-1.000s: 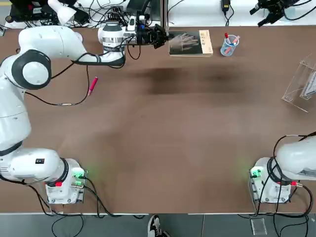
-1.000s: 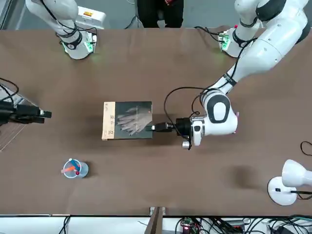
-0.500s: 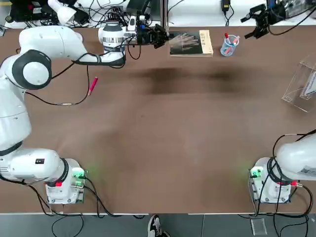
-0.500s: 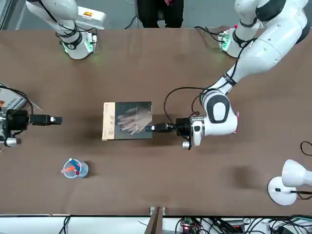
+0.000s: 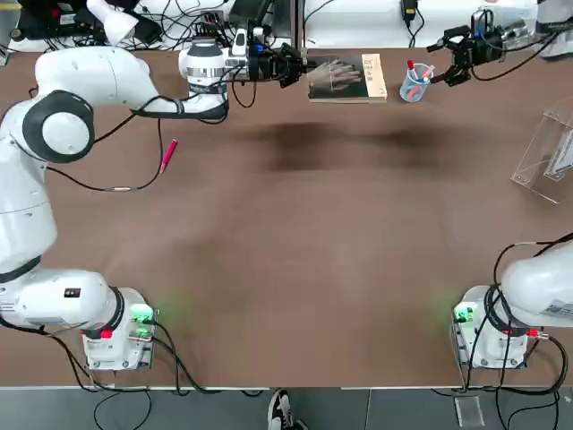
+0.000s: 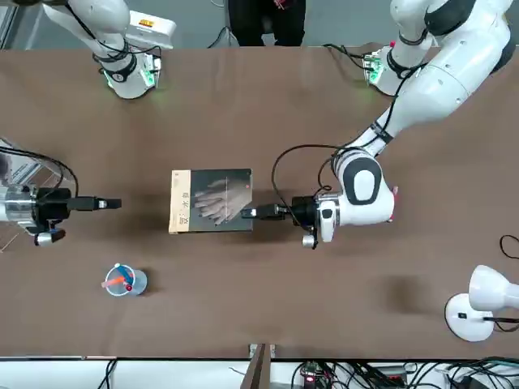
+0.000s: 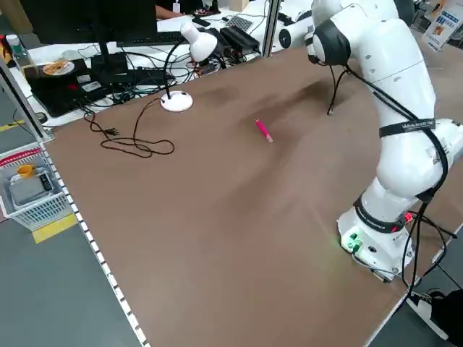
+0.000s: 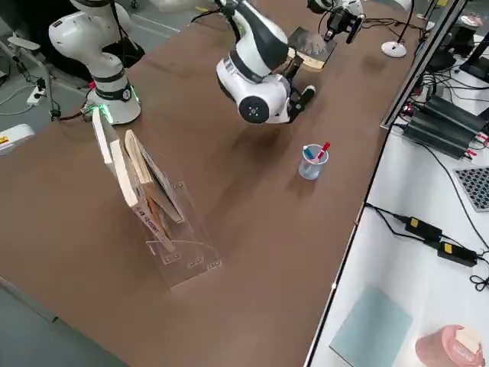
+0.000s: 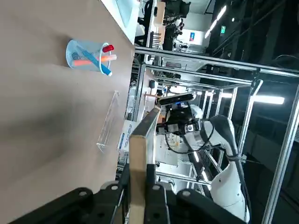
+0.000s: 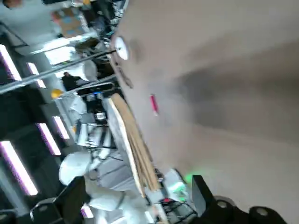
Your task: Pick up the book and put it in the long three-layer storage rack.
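Note:
The book [image 5: 346, 78] has a dark cover with a pale hand image and a tan strip. It hangs flat above the table's far edge, casting a shadow below. My left gripper [image 5: 300, 68] is shut on its dark end, and the left wrist view shows the book's edge [image 9: 137, 179] clamped between the fingers. My right gripper [image 6: 113, 204] is open, level with the book's tan end and a short gap away from it. The clear storage rack [image 5: 548, 152] stands at the table's right edge with flat items leaning in it [image 8: 141, 191].
A clear cup of pens [image 5: 415, 82] stands on the table between the book and the right gripper in the top view. A pink pen [image 5: 167, 155] lies at the left. A white desk lamp [image 6: 478, 304] sits at the far left corner.
My right gripper has swung in from the table's right side toward the tan end of the book. The left gripper and the book have barely moved.

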